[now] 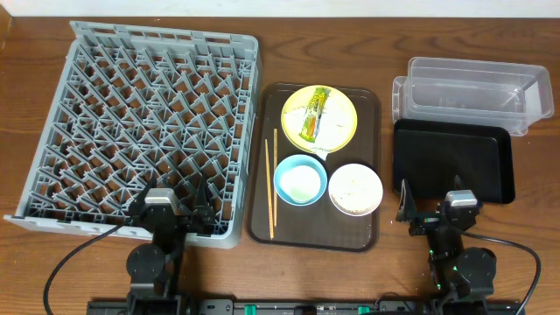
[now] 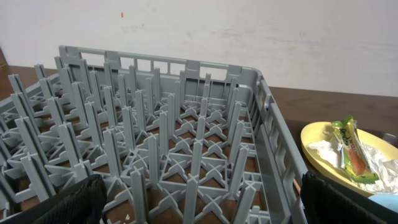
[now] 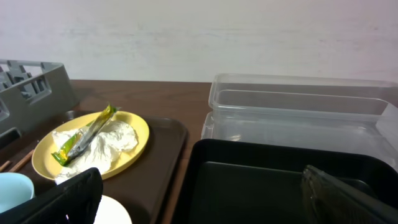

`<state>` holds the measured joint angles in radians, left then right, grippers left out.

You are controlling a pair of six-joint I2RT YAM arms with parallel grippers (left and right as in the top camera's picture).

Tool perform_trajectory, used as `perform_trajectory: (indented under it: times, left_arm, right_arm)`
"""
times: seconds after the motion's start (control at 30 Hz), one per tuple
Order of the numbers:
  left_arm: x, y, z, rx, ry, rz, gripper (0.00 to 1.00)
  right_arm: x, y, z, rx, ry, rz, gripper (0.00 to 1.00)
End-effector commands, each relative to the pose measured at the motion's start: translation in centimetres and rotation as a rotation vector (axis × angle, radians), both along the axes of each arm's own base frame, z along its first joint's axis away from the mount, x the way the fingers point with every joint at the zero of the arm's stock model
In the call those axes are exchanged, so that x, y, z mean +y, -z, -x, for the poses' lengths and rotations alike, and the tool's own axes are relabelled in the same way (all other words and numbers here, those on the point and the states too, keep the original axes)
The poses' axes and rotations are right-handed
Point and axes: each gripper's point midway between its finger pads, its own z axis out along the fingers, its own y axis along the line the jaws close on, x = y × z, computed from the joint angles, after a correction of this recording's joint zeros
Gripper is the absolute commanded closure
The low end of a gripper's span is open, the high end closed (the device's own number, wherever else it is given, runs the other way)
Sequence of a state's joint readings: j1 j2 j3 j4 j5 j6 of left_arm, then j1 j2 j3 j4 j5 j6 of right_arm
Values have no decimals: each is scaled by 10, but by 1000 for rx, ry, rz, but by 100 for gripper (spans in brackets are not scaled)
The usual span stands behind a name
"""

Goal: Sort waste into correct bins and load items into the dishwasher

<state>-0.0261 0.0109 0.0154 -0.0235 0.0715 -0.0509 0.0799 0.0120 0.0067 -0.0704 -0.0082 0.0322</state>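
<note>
Trouble waits on the plate (image 1: pixel 297 103): wrapper (image 1: pixel 313 115) seemingly overlaps tissue (image 1: pixel 333 129), so left tool (image 1: pixel 172 206) or right tool (image 1: pixel 433 205), both spread apart and empty, could snag both at once.

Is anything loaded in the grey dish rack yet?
No: the overhead view shows the dish rack with bare pegs, while the yellow plate, light blue bowl, white bowl and chopsticks sit on the brown tray.
</note>
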Motion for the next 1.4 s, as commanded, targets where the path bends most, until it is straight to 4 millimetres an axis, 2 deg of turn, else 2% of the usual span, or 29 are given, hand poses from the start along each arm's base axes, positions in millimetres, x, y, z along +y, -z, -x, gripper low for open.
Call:
perform_trajectory:
  times: [0.0,1.37]
  left_arm:
    - [0,14,1,46,6,-13,0]
    - [0,14,1,46,7,-13,0]
  right_arm:
    - [3,0,1,-1,-13,11,1]
    - [-1,-3,0,-13,9,1,1]
